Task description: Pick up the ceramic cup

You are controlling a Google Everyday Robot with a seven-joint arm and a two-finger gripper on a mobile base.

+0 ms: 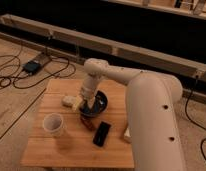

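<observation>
Fingers: they're partly open tbh. The gripper (88, 106) is sitting down at the dark bowl (102, 102). The ceramic cup (54, 125) is standing upright on the desk (71, 150), well apart, so pickup isn't started imo.

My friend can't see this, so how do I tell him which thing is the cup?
Find the wooden table; the ceramic cup stands alone near its front left corner. The gripper is farther back, down at the dark bowl. Unlike that wide, shallow bowl, the cup is white, upright and narrow.
</observation>
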